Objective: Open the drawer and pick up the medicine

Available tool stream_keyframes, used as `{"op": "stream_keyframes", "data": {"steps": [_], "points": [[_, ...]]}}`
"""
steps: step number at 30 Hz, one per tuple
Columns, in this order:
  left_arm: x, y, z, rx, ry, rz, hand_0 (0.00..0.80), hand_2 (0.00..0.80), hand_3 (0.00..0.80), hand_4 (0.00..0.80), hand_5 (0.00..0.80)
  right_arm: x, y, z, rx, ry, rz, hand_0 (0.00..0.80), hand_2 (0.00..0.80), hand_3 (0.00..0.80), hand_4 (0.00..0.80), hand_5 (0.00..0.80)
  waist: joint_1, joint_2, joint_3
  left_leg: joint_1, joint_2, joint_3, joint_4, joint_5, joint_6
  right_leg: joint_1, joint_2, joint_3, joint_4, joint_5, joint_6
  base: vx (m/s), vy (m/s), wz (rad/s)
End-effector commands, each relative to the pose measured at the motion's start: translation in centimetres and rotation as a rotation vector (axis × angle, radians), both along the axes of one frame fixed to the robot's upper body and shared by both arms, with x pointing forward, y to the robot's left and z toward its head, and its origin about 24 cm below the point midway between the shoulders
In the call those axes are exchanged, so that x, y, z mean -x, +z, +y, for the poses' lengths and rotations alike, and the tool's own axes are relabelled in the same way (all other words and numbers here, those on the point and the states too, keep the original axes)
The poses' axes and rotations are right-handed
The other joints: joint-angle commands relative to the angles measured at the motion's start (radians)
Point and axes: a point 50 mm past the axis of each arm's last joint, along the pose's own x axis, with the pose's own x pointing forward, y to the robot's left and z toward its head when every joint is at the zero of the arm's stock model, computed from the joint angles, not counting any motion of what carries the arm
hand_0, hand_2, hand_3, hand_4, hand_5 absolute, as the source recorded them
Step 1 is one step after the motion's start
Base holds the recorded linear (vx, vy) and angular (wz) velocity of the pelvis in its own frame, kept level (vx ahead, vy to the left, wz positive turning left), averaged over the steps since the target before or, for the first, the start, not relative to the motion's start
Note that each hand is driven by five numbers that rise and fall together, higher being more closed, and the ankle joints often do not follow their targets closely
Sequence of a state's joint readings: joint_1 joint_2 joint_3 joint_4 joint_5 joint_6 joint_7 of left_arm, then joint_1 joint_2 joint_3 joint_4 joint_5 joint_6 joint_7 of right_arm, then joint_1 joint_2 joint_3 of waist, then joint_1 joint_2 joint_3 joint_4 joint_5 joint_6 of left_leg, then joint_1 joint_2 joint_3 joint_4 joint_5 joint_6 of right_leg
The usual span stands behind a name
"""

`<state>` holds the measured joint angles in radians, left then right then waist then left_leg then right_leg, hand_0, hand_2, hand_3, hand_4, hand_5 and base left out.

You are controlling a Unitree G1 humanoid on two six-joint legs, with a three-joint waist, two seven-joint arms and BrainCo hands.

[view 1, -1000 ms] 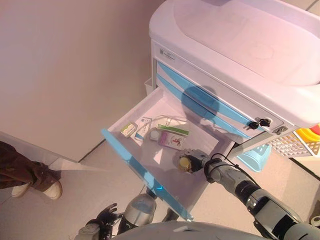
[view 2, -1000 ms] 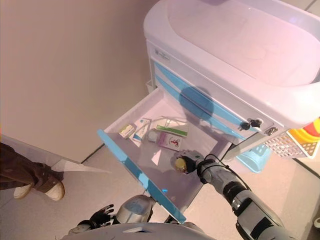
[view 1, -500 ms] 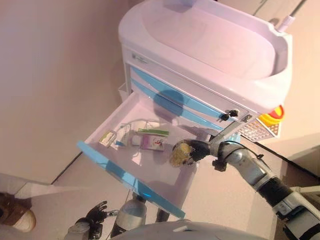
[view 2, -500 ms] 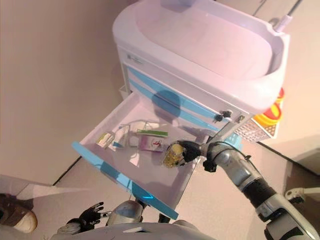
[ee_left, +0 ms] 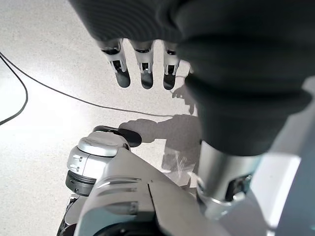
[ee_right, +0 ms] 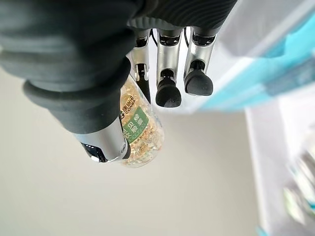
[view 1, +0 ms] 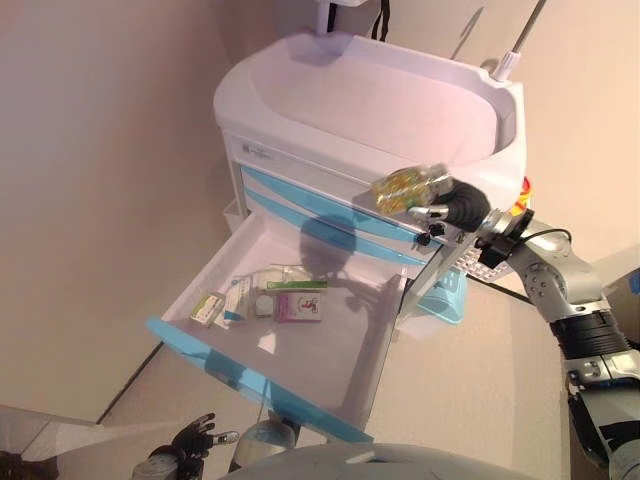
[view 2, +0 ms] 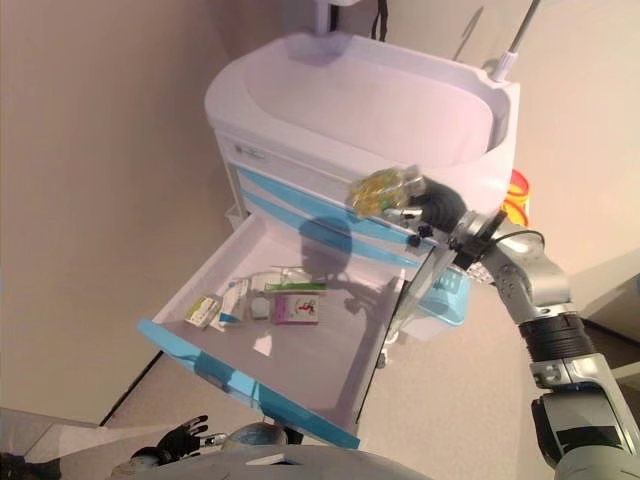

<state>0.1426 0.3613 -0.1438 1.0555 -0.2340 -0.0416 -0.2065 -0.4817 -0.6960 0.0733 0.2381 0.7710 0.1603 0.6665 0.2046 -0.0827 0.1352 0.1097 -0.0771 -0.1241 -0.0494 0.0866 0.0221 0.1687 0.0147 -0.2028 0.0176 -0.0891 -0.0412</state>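
Left eye view: we see the drawer pulled fully out of the cart, so the opening looks done. Our right hand is raised beside the cart top with its fingers curled round the medicine bottle, clear of the drawer.
Right eye view: small boxes lie on the drawer floor; we judge the pick-up done as well, with little left but keeping hold.
Left wrist view: our left hand hangs low over the floor, fingers straight and relaxed, holding nothing.
Right wrist view: thumb and fingers pinch the clear bottle of yellow capsules.
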Motion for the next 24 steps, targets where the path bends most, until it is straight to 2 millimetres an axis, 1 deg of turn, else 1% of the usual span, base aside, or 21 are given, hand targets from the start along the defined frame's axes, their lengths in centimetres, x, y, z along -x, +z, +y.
{"op": "stream_keyframes", "data": {"steps": [1,2,5,8,10,11,12,15,18,19,24], "points": [[0.9,-0.4,0.2,-0.013,-0.047,0.066,0.0,0.0,0.0,0.0,0.0,-1.0,5.3,-2.7,-0.094,-0.155,-0.153,0.8,0.8,0.8,0.8,0.8,0.014,-0.023,-0.047,0.035,-0.038,-0.017,0.063,-0.187,0.009,-0.035,-0.058,0.065,0.006,0.058,0.114,0.0,0.0,0.0],[1.0,-0.4,0.2,-0.014,-0.044,0.07,0.0,0.0,0.0,0.0,0.0,-1.1,5.6,-3.1,-0.094,-0.184,-0.159,0.8,0.8,0.8,0.8,0.8,0.014,-0.023,-0.047,0.038,-0.039,-0.017,0.062,-0.188,0.009,-0.032,-0.057,0.065,0.005,0.057,0.113,0.014,0.022,0.03],[1.7,-0.5,0.4,-0.027,-0.027,0.097,0.0,0.0,0.0,0.0,0.0,-1.4,6.7,-5.7,-0.064,-0.339,-0.179,0.8,0.8,0.8,0.8,0.8,0.014,-0.021,-0.052,0.047,-0.04,-0.016,0.059,-0.189,0.008,-0.024,-0.056,0.064,0.002,0.056,0.111,0.009,0.027,0.05],[2.2,-0.6,0.5,-0.036,-0.018,0.118,0.0,0.0,0.0,0.0,0.0,-1.7,7.9,-7.5,-0.054,-0.46,-0.191,0.8,0.8,0.8,0.8,0.8,0.018,-0.02,-0.052,0.053,-0.042,-0.017,0.058,-0.189,0.007,-0.017,-0.057,0.061,0.0,0.054,0.11,0.003,0.032,0.07],[2.5,-0.6,0.7,-0.042,-0.009,0.127,0.0,0.0,0.0,0.0,0.0,-1.7,8.6,-8.7,0.003,-0.552,-0.214,0.8,0.8,0.8,0.8,0.8,0.021,-0.02,-0.054,0.056,-0.042,-0.018,0.055,-0.189,0.006,-0.015,-0.058,0.056,-0.001,0.053,0.108,-0.002,0.023,0.06],[2.5,-0.6,0.7,-0.042,-0.006,0.128,0.0,0.0,0.0,0.0,0.0,-1.8,8.8,-9.0,0.019,-0.572,-0.219,0.8,0.8,0.8,0.8,0.8,0.021,-0.02,-0.054,0.056,-0.042,-0.019,0.055,-0.189,0.006,-0.014,-0.057,0.055,-0.001,0.052,0.108,-0.008,0.021,0.09],[2.5,-0.6,0.8,-0.042,-0.001,0.129,0.0,0.0,0.0,0.0,0.0,-1.8,9.0,-9.5,0.082,-0.618,-0.235,0.8,0.8,0.8,0.8,0.8,0.025,-0.021,-0.053,0.056,-0.042,-0.02,0.055,-0.188,0.005,-0.014,-0.058,0.052,-0.001,0.052,0.106,-0.009,0.018,0.11],[2.4,-0.6,0.8,-0.044,0.005,0.129,0.0,0.0,0.0,0.0,0.0,-1.7,9.8,-10.6,0.189,-0.685,-0.253,0.8,0.8,0.8,0.8,0.8,0.031,-0.024,-0.052,0.055,-0.042,-0.021,0.055,-0.185,0.003,-0.013,-0.059,0.043,-0.002,0.053,0.105,-0.004,0.015,0.05],[2.3,-0.5,0.9,-0.045,0.008,0.129,0.0,0.0,0.0,0.0,0.0,-1.7,10.4,-10.9,0.277,-0.719,-0.267,0.8,0.8,0.8,0.8,0.8,0.034,-0.027,-0.05,0.057,-0.041,-0.023,0.053,-0.183,0.001,-0.011,-0.06,0.037,-0.002,0.052,0.104,0.006,0.008,0.05],[2.2,-0.5,0.9,-0.046,0.008,0.127,0.0,0.0,0.0,0.0,0.0,-1.8,11.0,-11.2,0.353,-0.747,-0.281,0.8,0.8,0.8,0.8,0.8,0.039,-0.031,-0.049,0.056,-0.041,-0.024,0.053,-0.182,-0.001,-0.009,-0.061,0.032,-0.003,0.052,0.105,0.008,0.007,0.04],[1.7,-0.4,0.9,-0.042,0.013,0.115,0.0,0.0,0.0,0.0,0.0,-2.2,12.4,-11.1,0.604,-0.788,-0.326,0.8,0.8,0.8,0.8,0.8,0.049,-0.039,-0.047,0.054,-0.039,-0.027,0.051,-0.178,-0.005,-0.007,-0.065,0.019,-0.003,0.051,0.104,0.015,0.014,0.09]]}}
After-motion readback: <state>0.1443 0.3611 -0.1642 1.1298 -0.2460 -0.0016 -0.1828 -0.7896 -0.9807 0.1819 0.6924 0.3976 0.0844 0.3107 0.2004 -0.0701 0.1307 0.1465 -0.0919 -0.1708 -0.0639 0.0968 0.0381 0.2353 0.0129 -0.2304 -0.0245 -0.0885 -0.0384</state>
